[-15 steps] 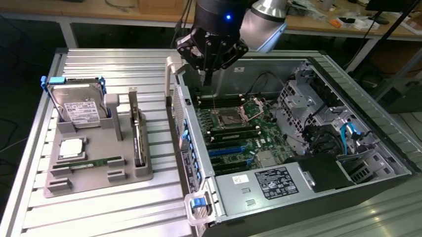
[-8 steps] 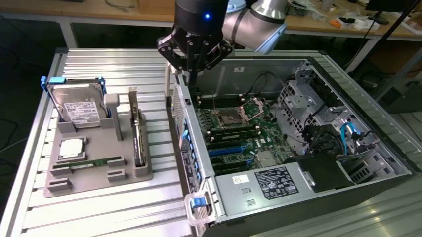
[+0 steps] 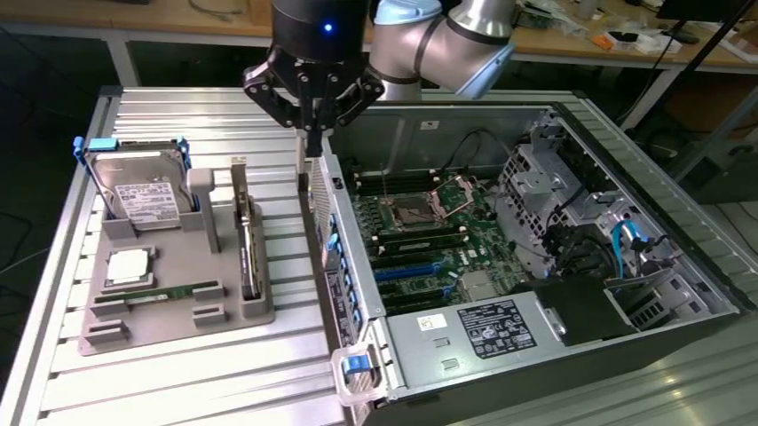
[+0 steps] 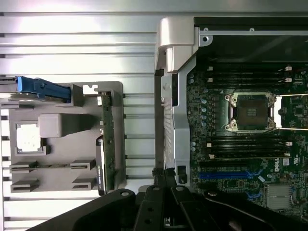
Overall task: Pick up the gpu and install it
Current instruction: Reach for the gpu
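Ribbed alu tabletop [image 3: 177,382]; cluttered wooden bench [image 3: 154,22] behind; dark floor [image 3: 30,222].

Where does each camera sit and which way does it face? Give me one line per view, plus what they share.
Exterior view: mounted high, off the arm, looking down at the slotted table, parts holder and open computer case; the arm and shut gripper show.
Wrist view: on the wrist, looking straight down past the gripper onto the holder and motherboard.
Shared: gpu, hard drive, holder, case, gripper.
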Controlling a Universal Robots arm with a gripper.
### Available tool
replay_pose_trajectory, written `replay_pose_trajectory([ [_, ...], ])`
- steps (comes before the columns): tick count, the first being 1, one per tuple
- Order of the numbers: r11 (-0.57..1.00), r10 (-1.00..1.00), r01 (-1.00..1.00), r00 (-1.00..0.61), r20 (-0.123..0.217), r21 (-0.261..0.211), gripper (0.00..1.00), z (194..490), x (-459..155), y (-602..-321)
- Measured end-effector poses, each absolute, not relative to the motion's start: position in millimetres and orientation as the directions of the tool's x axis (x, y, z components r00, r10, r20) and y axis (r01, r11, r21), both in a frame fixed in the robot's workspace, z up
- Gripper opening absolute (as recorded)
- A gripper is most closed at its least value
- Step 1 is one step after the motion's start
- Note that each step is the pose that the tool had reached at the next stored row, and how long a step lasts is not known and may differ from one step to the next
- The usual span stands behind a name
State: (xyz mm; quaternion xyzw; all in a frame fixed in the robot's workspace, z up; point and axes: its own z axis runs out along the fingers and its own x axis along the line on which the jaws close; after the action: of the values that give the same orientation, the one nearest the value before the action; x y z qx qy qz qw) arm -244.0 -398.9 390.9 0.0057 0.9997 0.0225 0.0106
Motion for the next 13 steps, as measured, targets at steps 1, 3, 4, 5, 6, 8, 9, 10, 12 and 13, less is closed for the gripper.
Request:
replay_pose_trajectory([
  [1, 0.999, 0.012, 0.011, -1.000, -0.021, 0.045, 0.10, 391, -248, -399],
  [3, 0.999, 0.011, 0.010, -1.000, -0.020, 0.045, 0.10, 391, -255, -399],
  [4, 0.999, 0.011, 0.010, -1.000, -0.020, 0.045, 0.10, 391, -259, -399],
  [5, 0.999, 0.011, 0.010, -1.000, -0.019, 0.045, 0.10, 391, -263, -399],
  [6, 0.999, 0.011, 0.010, -1.000, -0.019, 0.046, 0.10, 391, -267, -399],
  [8, 0.999, 0.011, 0.010, -1.000, -0.019, 0.046, 0.10, 390, -275, -399],
  [9, 0.999, 0.010, 0.009, -1.000, -0.018, 0.046, 0.10, 390, -282, -399],
  [10, 0.999, 0.010, 0.009, -1.000, -0.017, 0.046, 0.10, 390, -290, -399],
  [12, 0.999, 0.010, 0.009, -1.000, -0.017, 0.047, 0.10, 390, -298, -399],
  [13, 0.999, 0.010, 0.009, -1.000, -0.016, 0.047, 0.10, 390, -302, -399],
])
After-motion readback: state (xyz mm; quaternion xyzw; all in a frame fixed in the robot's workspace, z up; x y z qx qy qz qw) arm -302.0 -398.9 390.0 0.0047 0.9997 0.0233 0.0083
